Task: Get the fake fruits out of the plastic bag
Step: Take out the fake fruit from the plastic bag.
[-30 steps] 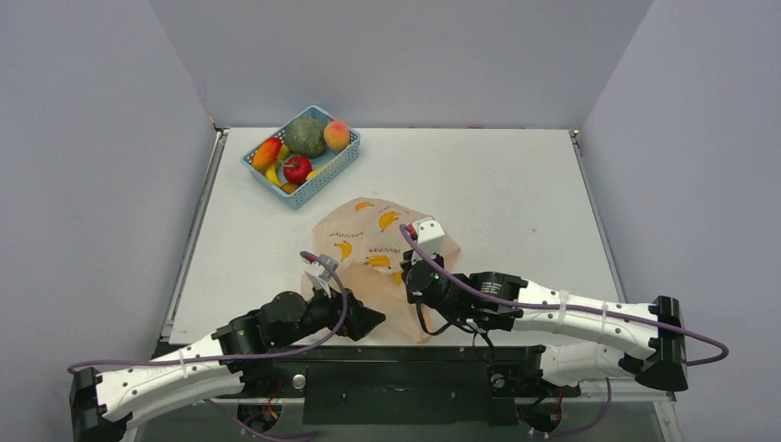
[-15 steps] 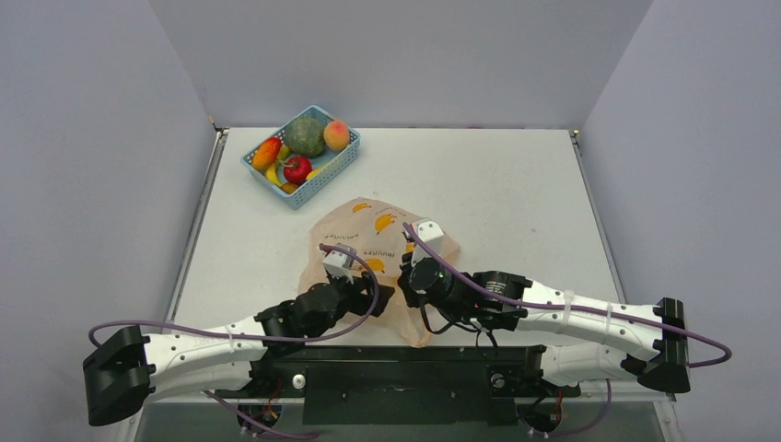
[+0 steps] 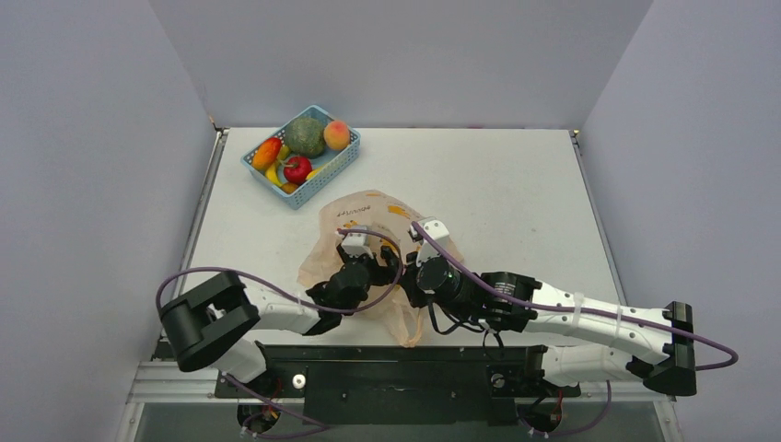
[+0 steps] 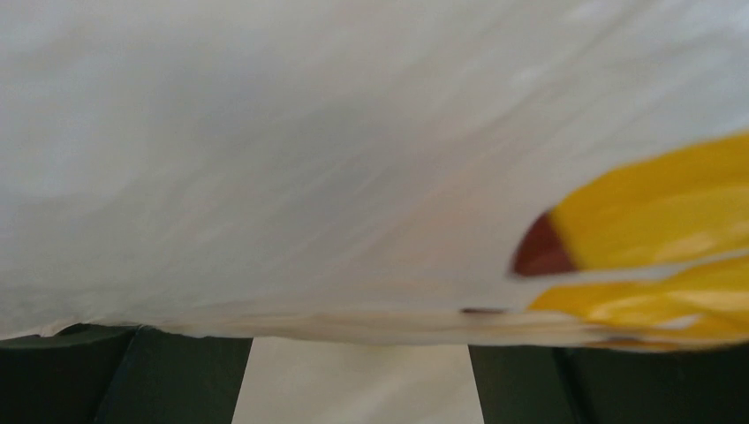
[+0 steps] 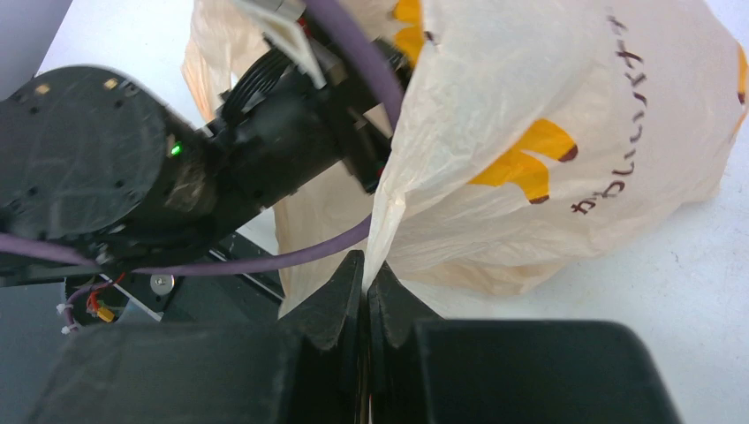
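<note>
The plastic bag lies mid-table, pale orange with printed bananas; it also shows in the right wrist view. My right gripper is shut on the bag's near edge, its jaws pinching the film. My left gripper reaches into the bag's mouth beside it. In the left wrist view its dark fingers stand wide apart and hold nothing, with bag film filling the frame. No fruit shows inside the bag. An orange-red fruit and a peach-pink fruit lie in the basket.
The blue mesh basket stands at the back left and also holds a big green ball, a red apple and a banana. The left arm's body crosses close to my right gripper. Grey walls enclose the table.
My left arm has swung right and forward, and its gripper has gone into the bag's mouth. The bag has bunched up. My right gripper has kept its hold on the edge.
</note>
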Robot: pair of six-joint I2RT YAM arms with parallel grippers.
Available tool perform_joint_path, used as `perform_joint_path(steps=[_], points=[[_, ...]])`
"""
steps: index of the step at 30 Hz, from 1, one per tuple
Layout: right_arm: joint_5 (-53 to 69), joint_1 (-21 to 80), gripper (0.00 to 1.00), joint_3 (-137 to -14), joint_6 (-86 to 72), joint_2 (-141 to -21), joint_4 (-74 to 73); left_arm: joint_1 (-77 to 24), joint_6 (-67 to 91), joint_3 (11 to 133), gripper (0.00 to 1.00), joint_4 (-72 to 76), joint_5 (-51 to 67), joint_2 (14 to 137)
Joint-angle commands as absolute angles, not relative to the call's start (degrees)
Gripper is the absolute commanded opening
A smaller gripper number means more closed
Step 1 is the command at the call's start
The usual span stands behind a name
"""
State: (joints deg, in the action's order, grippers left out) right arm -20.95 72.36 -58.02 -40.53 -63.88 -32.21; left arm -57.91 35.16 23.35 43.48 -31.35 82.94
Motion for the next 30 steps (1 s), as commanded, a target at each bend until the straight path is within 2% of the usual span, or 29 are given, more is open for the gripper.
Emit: perform_joint_path(steps=[1,6,11,15,17,19,20,23,30], points=[[-20.1,71.9,0.0,-56.7,-38.8,-61.7,-30.7,-56.0,35.1,29.6,0.85,54.3,-33.2,91.5],[-19.4,71.4,0.0,-55.0,-37.5,-60.3,-30.2,-56.0,32.7,35.8,0.95,55.9,-35.8,100.1],[-19.2,70.0,0.0,-51.7,-36.9,-57.4,-30.0,-56.1,30.8,40.9,0.94,59.2,-33.8,110.0],[-18.8,68.0,0.0,-47.1,-37.9,-53.1,-29.0,-55.8,32.3,40.9,0.86,59.2,-34.4,114.4],[-19.0,67.1,0.0,-44.9,-38.9,-51.2,-28.8,-55.2,31.2,41.1,0.74,59.2,-34.3,114.9],[-18.8,66.4,0.0,-43.0,-39.6,-49.5,-28.3,-54.6,29.8,41.2,0.7,59.0,-33.0,114.3],[-18.8,66.1,0.0,-41.9,-39.9,-48.3,-28.1,-54.2,29.0,41.2,0.68,58.7,-31.9,113.2],[-20.2,66.0,0.0,-39.9,-40.4,-46.4,-28.0,-54.1,27.8,41.2,0.54,54.6,-29.9,109.5],[-22.1,65.9,0.0,-35.7,-40.7,-44.8,-26.8,-54.1,27.7,36.1,0.39,47.3,-23.2,95.0]])
